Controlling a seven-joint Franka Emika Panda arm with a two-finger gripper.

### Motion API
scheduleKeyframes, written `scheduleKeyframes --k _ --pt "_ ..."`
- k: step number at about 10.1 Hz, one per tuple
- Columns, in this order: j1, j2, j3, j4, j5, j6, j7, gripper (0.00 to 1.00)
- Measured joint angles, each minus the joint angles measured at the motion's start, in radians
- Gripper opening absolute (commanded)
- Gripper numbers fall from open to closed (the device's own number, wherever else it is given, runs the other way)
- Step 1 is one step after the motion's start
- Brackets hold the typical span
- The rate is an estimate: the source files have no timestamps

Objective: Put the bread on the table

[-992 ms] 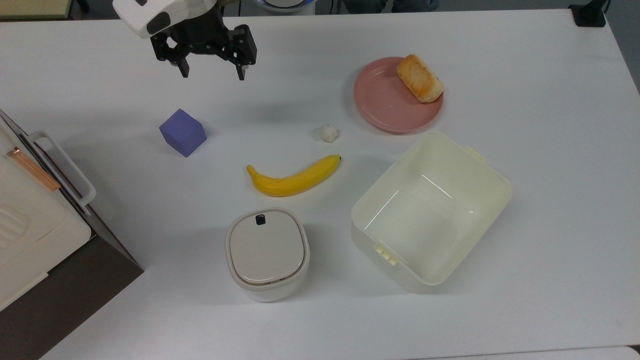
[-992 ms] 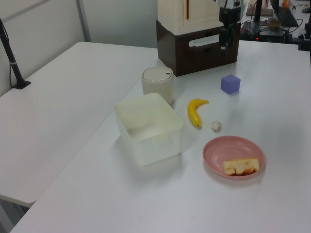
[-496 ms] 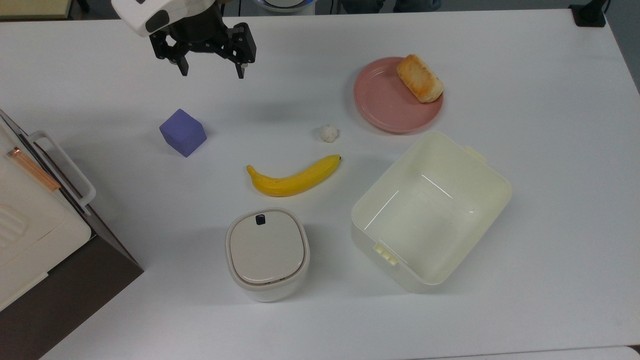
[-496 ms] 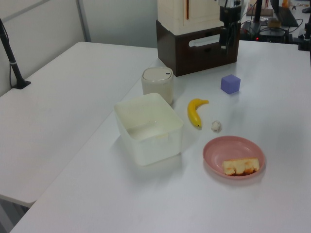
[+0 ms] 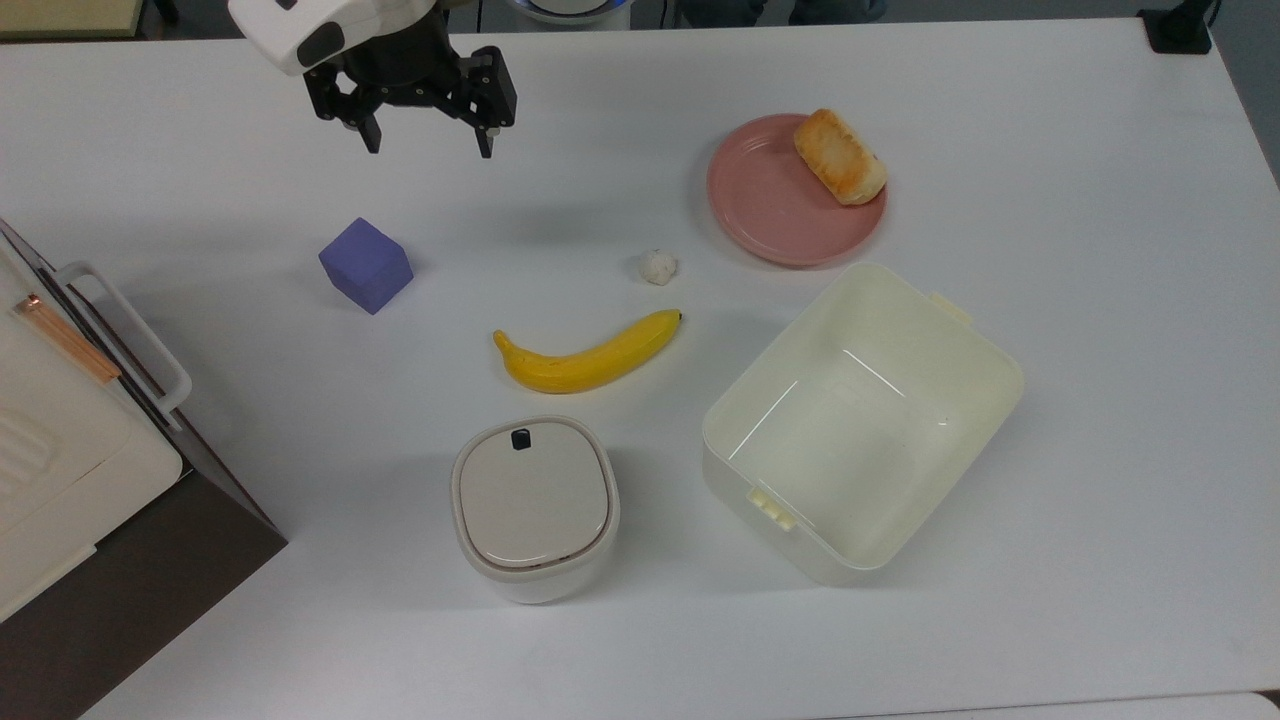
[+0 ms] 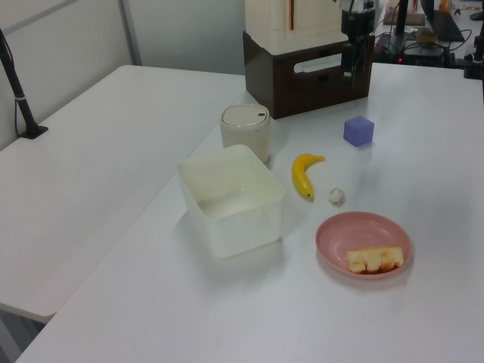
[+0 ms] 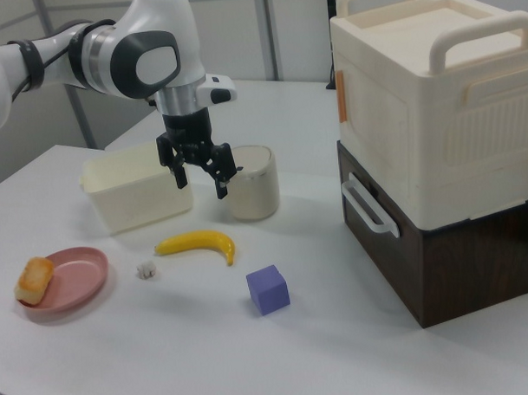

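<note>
fingers (image 5: 379,132) of the gripper (image 5: 428,142) hang spread apart and empty above the tabletop (image 5: 1100,400), pointing down, with nothing between them. in the right view the gripper (image 7: 198,181) hovers high, seen between the tub and the round container.

the bread (image 5: 839,156) lies well away from the fingers, toward the top view's right, resting on the far right rim of the pink plate (image 5: 760,200). in the right view the bread (image 7: 34,280) sits on the left edge of the plate (image 7: 76,278), low and to the left of the fingers.

as a judgement, the task is barely begun: the bread is not grasped and not lifted, and it has yet to reach the tabletop. what is left is the whole job, namely travelling across to the plate, closing on the bread, carrying it off and setting it down on a bare patch.

counting: one bread, one plate, one banana (image 5: 588,355), one purple cube (image 5: 365,265) just below the fingers in the top view, one small white lump (image 5: 657,266), one open cream tub (image 5: 860,420), one lidded round container (image 5: 533,505), and one large cream and brown box (image 7: 436,148).
</note>
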Motion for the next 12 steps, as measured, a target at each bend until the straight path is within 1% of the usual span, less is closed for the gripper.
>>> scheduleKeyframes --k 1,3,4,5,7,9,10,11,12 --pt "0.001 0.002 0.002 -0.001 0.000 0.000 0.000 0.71" --pt "0.014 0.004 0.008 -0.005 0.000 -0.009 -0.001 0.90" --pt "0.053 0.005 0.013 -0.009 0.000 -0.050 0.001 1.00" --pt "0.108 0.006 0.016 -0.010 0.001 -0.095 0.002 1.00" --pt "0.226 0.013 0.019 -0.014 0.062 -0.112 0.044 1.00" --pt "0.330 0.040 0.021 -0.016 0.099 -0.088 0.081 1.00" --pt "0.413 0.068 0.022 -0.021 0.102 -0.061 0.118 1.00" --pt "0.476 0.093 0.024 -0.027 0.106 -0.039 0.145 1.00" --pt "0.540 0.120 0.024 -0.041 0.129 -0.008 0.168 1.00"
